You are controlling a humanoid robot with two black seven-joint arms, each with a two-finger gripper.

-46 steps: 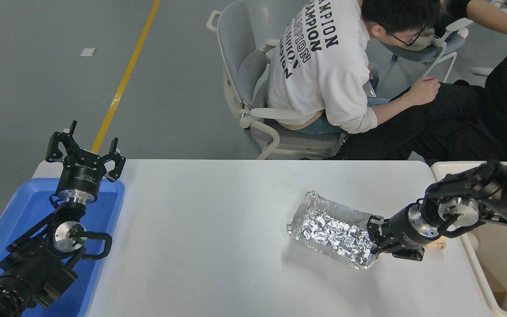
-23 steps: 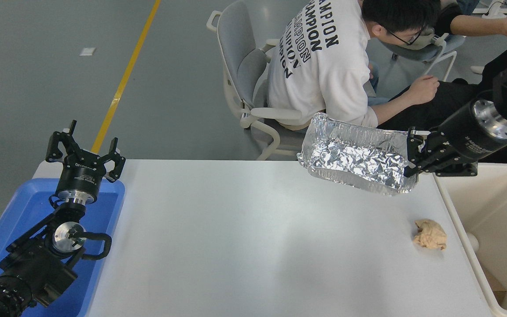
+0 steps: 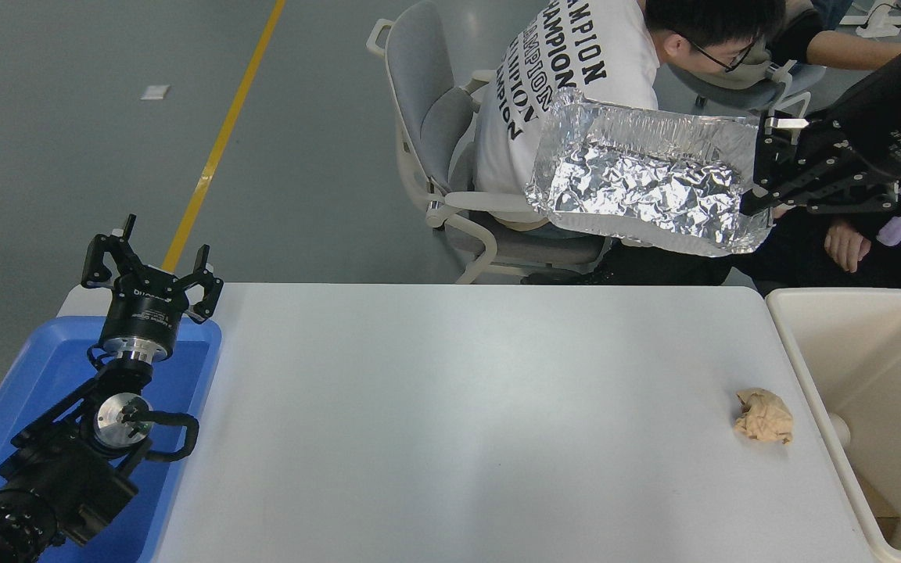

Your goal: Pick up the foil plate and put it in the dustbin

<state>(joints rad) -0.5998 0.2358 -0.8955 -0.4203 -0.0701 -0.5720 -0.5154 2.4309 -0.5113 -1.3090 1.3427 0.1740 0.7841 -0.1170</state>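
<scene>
The shiny crinkled foil plate [image 3: 646, 184] hangs high in the air above the table's far right edge, tilted with its inside facing the camera. My right gripper [image 3: 763, 176] is shut on the plate's right rim; its arm comes in from the upper right. The cream dustbin [image 3: 791, 328] stands at the table's right end, below and to the right of the plate; some items lie at its bottom. My left gripper [image 3: 149, 270] is open and parked over the blue tray at the lower left.
A crumpled tan paper ball [image 3: 765, 417] lies on the white table [image 3: 450, 422] close to the dustbin's left wall. A blue shallow tray [image 3: 52, 367] sits at the table's left end. People sit on chairs beyond the far edge, behind the raised plate.
My right gripper lifted the foil plate off the table, uncovering the paper ball, and has carried it up and slightly right. The left arm has not moved.
</scene>
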